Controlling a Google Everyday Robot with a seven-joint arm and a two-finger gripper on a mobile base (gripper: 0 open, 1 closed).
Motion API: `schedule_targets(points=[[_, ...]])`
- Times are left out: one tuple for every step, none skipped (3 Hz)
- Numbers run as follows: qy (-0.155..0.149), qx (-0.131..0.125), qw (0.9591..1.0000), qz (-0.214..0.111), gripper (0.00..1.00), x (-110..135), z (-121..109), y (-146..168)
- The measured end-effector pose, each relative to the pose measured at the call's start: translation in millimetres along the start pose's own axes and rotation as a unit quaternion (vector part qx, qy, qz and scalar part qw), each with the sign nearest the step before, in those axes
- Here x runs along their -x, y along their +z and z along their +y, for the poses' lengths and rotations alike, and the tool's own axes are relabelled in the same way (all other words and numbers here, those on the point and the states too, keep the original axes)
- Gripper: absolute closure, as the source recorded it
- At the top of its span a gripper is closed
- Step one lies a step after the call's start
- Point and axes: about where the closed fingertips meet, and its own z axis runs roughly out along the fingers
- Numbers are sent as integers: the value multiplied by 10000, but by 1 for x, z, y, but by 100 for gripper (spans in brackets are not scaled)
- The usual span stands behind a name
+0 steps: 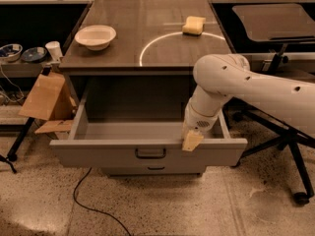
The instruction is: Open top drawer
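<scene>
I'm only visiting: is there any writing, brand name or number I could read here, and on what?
No text can be read anywhere.
The top drawer, the white arm and its gripper, which is at the drawer's front edge right of the handle, show no lettering.
The only mark is a plain white ring on the countertop.
The cardboard at left shows no print.

Rounded white arm (256, 87), tan gripper (192, 141) at top drawer (108, 154)

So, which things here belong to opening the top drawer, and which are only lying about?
For the job: top drawer, pulled out; its black handle; gripper, at the drawer's front edge, right of the handle.
Lying about: white bowl and yellow sponge on the cabinet top; cardboard box; office chair.
</scene>
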Motion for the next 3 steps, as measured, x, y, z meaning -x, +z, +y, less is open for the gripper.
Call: schedule_targets(points=[[11,-73,10000,2,0,-2,-2,-6],[-87,-334,9994,74,0,2,-8,-43],[-176,-454,9987,149,0,4,-11,-69]])
